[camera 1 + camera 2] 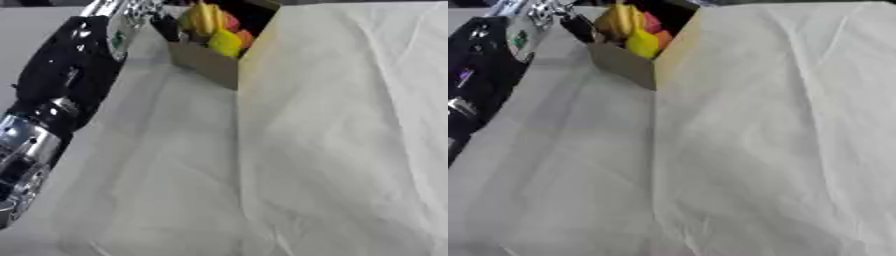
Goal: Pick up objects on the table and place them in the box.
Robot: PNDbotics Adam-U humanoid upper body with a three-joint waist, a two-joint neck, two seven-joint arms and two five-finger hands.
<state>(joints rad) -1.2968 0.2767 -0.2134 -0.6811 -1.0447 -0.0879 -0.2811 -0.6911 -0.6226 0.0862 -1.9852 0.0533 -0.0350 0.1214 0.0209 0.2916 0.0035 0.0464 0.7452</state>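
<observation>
A brown cardboard box stands at the top middle of the table. It holds yellow bananas, a yellow lemon-like fruit and a red-orange fruit. My left arm, black with silver joints, runs from the lower left edge up to the box. Its hand is a dark shape at the box's left rim, mostly cut off by the top edge of the view. Whether it holds anything is hidden. My right hand shows in no view.
A creased white cloth covers the table, with a long fold running down from the box's near corner. No loose object shows on the cloth in front of the box.
</observation>
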